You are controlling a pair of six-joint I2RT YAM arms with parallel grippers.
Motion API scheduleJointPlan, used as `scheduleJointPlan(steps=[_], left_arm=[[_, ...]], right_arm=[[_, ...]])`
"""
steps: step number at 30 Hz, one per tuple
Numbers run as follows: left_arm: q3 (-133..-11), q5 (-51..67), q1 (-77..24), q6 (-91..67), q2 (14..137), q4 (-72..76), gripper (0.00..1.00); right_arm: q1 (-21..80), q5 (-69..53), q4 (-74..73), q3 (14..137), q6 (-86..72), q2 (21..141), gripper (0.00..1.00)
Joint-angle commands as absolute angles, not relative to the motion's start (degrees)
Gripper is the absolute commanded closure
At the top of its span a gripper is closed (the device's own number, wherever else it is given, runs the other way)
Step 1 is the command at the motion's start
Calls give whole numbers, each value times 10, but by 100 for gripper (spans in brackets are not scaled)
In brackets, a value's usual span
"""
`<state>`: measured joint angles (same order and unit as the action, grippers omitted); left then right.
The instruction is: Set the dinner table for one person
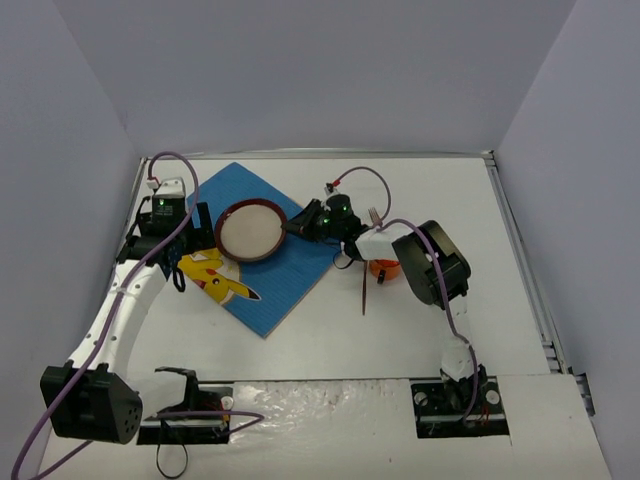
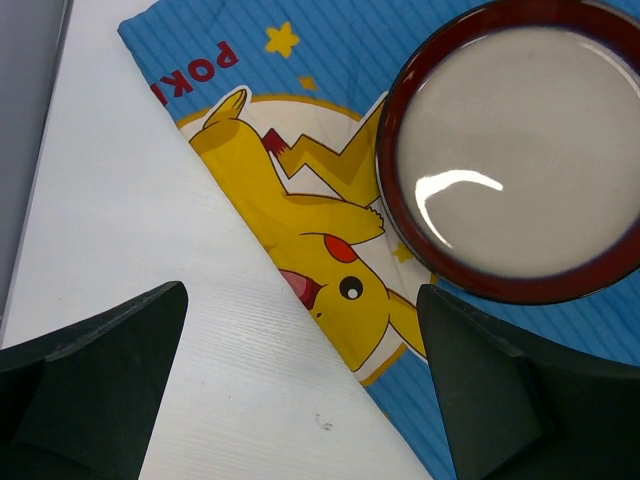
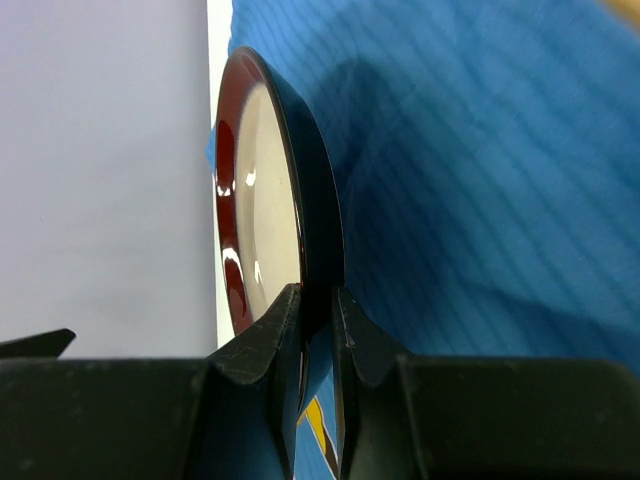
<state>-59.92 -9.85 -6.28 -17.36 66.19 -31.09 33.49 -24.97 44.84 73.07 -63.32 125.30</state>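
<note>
Asking from the desk: how far along is the place setting?

Me: Early, by my reading. The placemat (image 1: 290,270) lies at an angle on the worktop (image 1: 330,345), which stretches well beyond the placemat to the right. The plate (image 1: 252,231) is on the placemat's far half, just beyond the yellow cartoon figure (image 1: 218,275) printed there. I cannot tell whether the plate rests fully on the cloth or is a shade lifted.

Desk: And your hands?

Me: My right hand (image 3: 318,300) is pinching the plate's rim at the side away from the figure, one finger on the red inner lip and the other against the dark underside. My left hand (image 2: 300,300) is spread wide with nothing in it, hovering over the placemat's edge where the figure is printed.

Desk: What's left?

Me: Most of it, I think. Just off the placemat's right edge sit an orange vessel (image 1: 384,268), half hidden under my right arm, and a dark slender utensil (image 1: 365,290). Neither is on the placemat. I judge the plate to be nearly placed and only needing release. After that the utensil and the orange piece have to come across and go beside the plate.
</note>
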Motion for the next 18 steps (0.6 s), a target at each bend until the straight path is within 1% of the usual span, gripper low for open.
scheduleJointPlan(steps=[1,10,17,18], left_arm=[[-607,-109,-59,-183,644,-294,3],[-606,-108,-59,-182,642,-292,3],[-606,-106,-59,-181,642,-292,3],[-606,-106,-59,-181,642,-292,3]], right_arm=[[339,-269,616,800,-677,1234,100],[347,-274,639,811,-671,1288,100],[348,-286,622,806,-645,1303,100],[348,-287,620,803,-643,1303,97]])
